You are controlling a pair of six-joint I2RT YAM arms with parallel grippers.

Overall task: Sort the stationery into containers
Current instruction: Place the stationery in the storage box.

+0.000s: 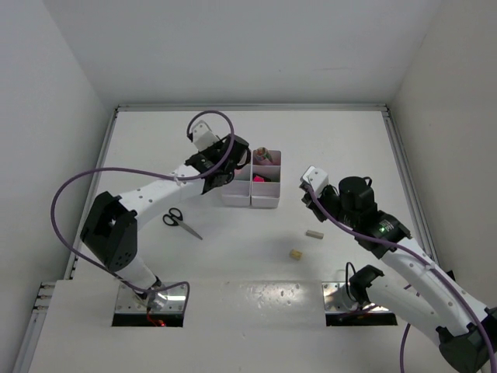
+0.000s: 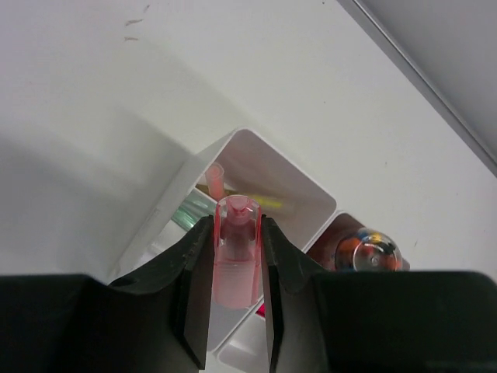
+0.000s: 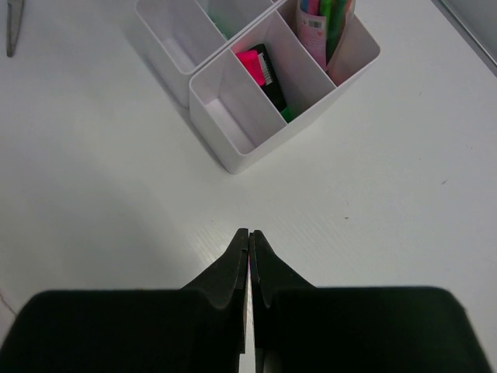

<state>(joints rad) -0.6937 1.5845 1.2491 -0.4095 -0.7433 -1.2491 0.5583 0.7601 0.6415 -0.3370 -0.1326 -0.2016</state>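
Hanging over a compartment of the tray (image 2: pixel 295 175), the pink stick (image 2: pixel 235 256) sits pinched in the left fingers (image 2: pixel 194 303). I'd centre it before releasing; right fingers (image 3: pixel 229 272) pressed together, empty.

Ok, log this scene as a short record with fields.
left gripper: shut on a pink stick, over the tray's far left compartment
right gripper: shut, empty, over bare table near the tray
tray contents: highlighters in the middle right compartment; sticks in the far right one; near right one empty
loose on table: scissors left of the tray; two erasers nearer than the tray
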